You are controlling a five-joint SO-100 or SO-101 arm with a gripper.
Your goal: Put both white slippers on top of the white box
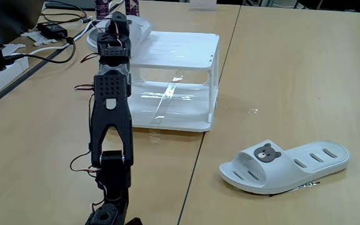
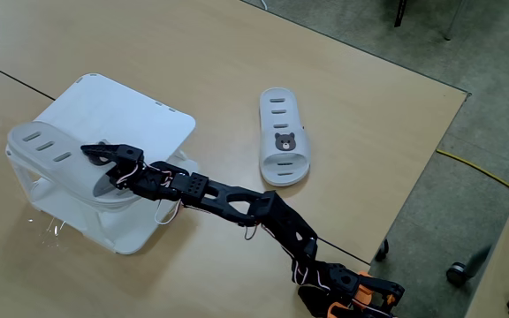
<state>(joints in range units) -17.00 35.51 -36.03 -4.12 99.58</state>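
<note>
While the claw (image 2: 104, 163) grips one white slipper (image 2: 56, 157) at its toe band over the white box (image 2: 153, 115), the other slipper (image 2: 282, 137) lies well apart on the wooden tabletop (image 2: 237, 53), its long axis crosswise to the outstretched arm.

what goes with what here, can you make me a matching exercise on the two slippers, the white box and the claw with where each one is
Things:
1. slipper with the bear face
2. other slipper
3. white box
4. claw

Places:
A. on the slipper over the box
B. held over the white box
C. on the table, apart from the box
D. standing on the table under a slipper

Pairs: 1-C, 2-B, 3-D, 4-A
</note>
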